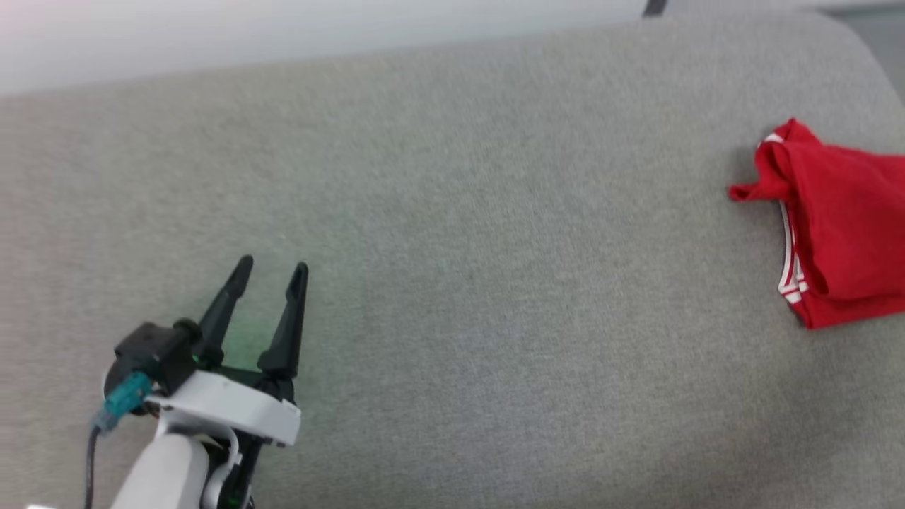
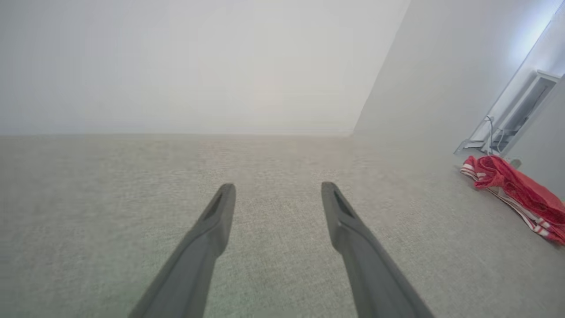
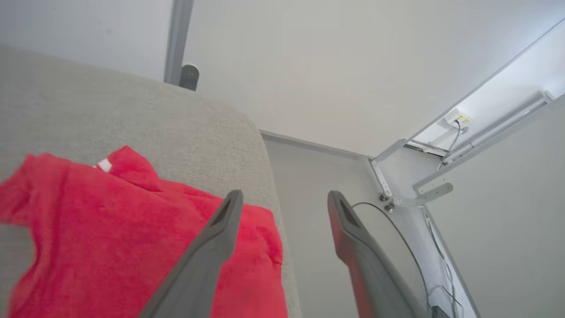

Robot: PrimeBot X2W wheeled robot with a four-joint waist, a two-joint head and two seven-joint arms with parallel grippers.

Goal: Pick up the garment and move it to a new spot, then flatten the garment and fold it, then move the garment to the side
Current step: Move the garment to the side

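The garment (image 1: 841, 240) is a folded red bundle with red-white striped trim, lying at the right edge of the grey surface (image 1: 459, 247). The left wrist view has the garment (image 2: 516, 190) far off to the right. My left gripper (image 1: 271, 272) hovers open at the lower left, far from the garment, nothing between its fingers. In its own wrist view the left gripper (image 2: 278, 190) spreads wide over bare grey fabric. My right gripper (image 3: 284, 198) is open just above the garment (image 3: 110, 229), its left finger over the cloth's right end, holding nothing.
The grey padded surface ends in a rounded corner (image 3: 247, 128) right beside the garment, with floor (image 3: 318, 198) below. A wall socket and cable (image 3: 457, 121) and a metal frame (image 3: 397, 176) lie beyond that edge. A pale wall (image 2: 198, 66) backs the surface.
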